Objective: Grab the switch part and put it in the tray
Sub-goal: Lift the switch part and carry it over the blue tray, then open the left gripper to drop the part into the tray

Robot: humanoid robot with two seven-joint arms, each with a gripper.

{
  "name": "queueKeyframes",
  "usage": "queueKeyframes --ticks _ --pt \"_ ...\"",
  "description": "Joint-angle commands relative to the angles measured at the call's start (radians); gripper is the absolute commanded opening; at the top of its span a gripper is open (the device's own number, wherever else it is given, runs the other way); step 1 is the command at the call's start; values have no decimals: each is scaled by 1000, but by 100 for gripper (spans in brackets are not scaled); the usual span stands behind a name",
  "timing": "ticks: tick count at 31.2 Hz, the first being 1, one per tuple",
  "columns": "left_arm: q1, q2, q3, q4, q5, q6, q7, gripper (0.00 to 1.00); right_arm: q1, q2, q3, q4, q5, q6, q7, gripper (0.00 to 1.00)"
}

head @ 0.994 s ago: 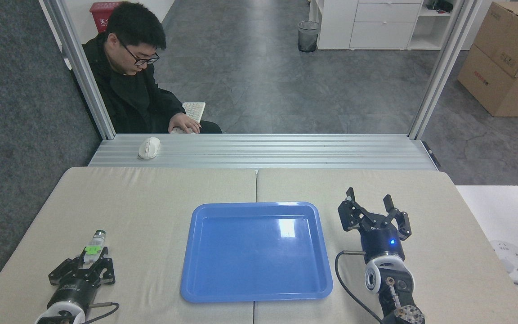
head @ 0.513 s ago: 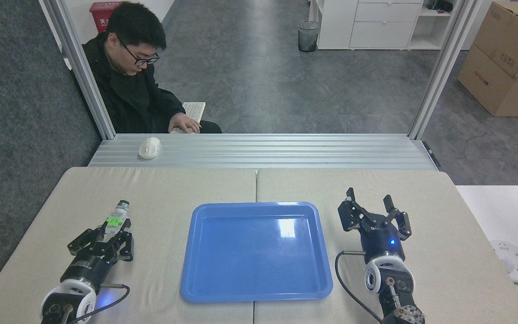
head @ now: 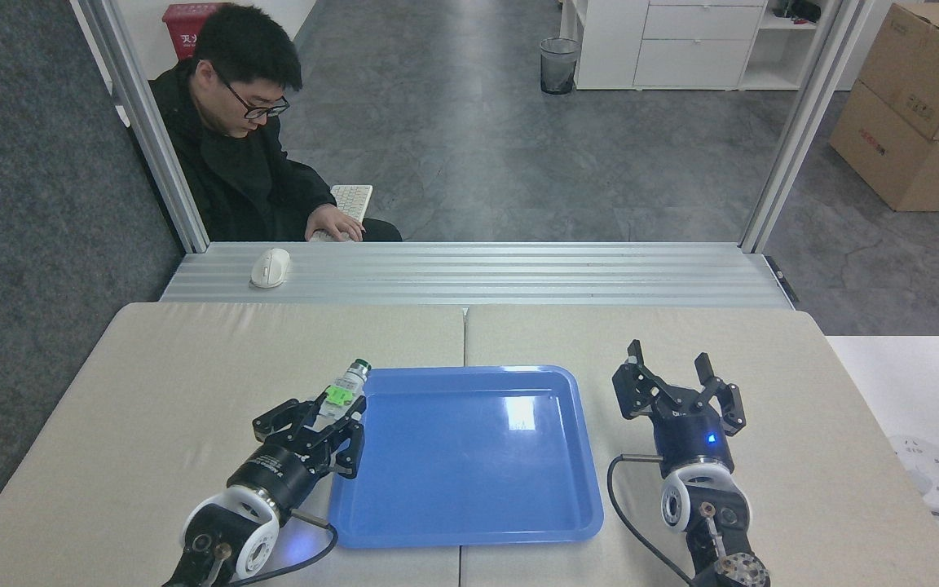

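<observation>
Switch part (head: 341,391) held in left tool (head: 329,420), at tray (head: 469,534) edge.

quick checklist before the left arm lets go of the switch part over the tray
1. Grip: left gripper is shut on the switch part, cap pointing up and away: ok.
2. Position: the part sits at the left rim of the tray, not clearly over the floor of it: not ok, carry further right.
3. Landing area: the tray floor shows nothing in it: ok.
4. Right gripper is open and stands right of the tray, apart from it: ok.
5. Height of the part above the tray: cannot tell from this single view.
6. The person is behind the rail, hand on a keyboard: ok.
</observation>
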Motion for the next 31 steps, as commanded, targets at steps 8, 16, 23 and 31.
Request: queueKeyframes --ticks 8,16,23,31 --pt "1 -85 -262 -29 -124 -41 -183 1 0 6 -1 0 0 0 -1 100" --pt "4 -80 -239 -9 -184 -24 -197 21 0 6 -1 0 0 0 -3 100" --pt "-21 -82 -215 -50 -178 64 -194 90 0 6 -1 0 0 0 -3 100" --pt "-24 -93 -138 -104 -168 80 -153 99 0 8 -1 0 0 0 -3 100"
